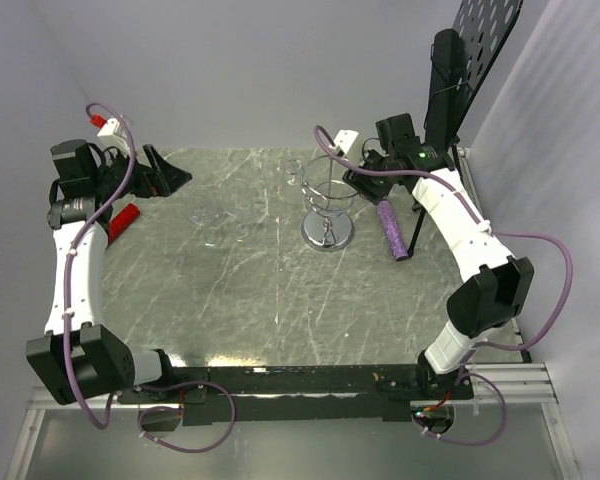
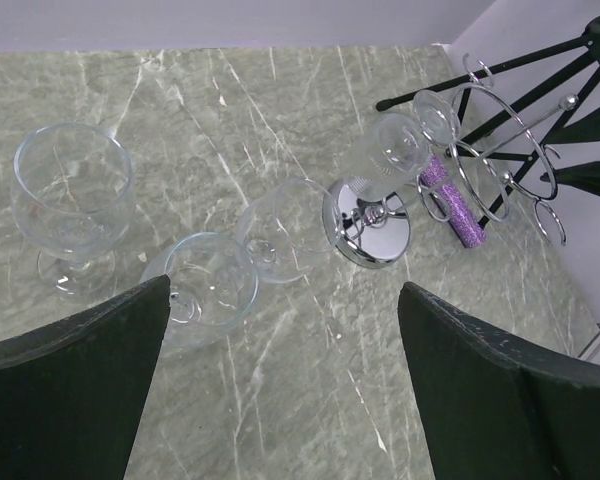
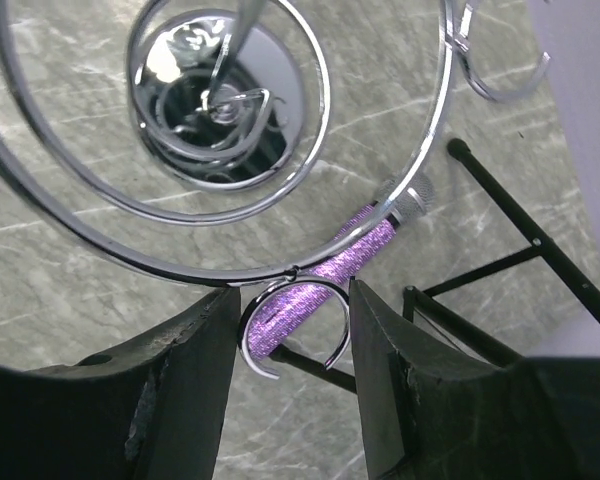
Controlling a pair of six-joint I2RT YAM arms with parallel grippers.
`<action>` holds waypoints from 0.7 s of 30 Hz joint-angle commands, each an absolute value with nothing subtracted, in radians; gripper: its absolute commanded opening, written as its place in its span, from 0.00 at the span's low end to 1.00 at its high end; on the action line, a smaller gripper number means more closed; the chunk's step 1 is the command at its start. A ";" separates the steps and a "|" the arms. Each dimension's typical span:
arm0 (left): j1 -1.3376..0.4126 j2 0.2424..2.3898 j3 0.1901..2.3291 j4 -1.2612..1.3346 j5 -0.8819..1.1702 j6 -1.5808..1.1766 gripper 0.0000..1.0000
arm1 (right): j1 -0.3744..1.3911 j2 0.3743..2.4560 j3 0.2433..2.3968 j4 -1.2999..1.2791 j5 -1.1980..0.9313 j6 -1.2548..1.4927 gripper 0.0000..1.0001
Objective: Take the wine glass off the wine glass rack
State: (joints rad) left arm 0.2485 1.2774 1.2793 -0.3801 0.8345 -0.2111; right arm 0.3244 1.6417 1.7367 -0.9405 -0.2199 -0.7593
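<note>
Chrome wire on a mirror-bright disc: in the top view the rack (image 1: 327, 212) stands toward the far edge of the counter (image 1: 280, 310), a little right of its middle. My right gripper (image 1: 360, 178) sits at the right side of the ring, I judge to steady so light a stand while the other arm lifts. My left gripper (image 1: 168, 178) hangs near the far-left corner, pointed along the far edge at the rack. A black tripod stand (image 1: 450, 90) fills the far-right corner, and a purple glitter stick (image 1: 392, 230) lies beside the rack toward the right edge. From the left wrist, the wine glass (image 2: 392, 150) hangs on the rack's left side, its foot up at the wire loops and its thin clear bowl below. Three other glasses (image 2: 70, 195) rest on the veined grey-green stone nearer me, all upright. The left fingers are spread wide with nothing between them. From the right wrist, the matte black fingers (image 3: 180, 390) are drawn in around one small open loop of the ring, which fills the gap and looks pinched on both sides.
</note>
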 commanded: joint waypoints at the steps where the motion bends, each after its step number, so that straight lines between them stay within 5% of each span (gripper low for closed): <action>1: 0.238 1.295 1.331 -0.348 0.868 -0.201 1.00 | 0.301 1.675 1.795 -0.890 -0.117 -0.727 0.53; 21: -0.038 1.262 1.298 -0.328 0.930 0.092 1.00 | 0.284 1.759 1.773 -0.684 0.116 -0.813 0.55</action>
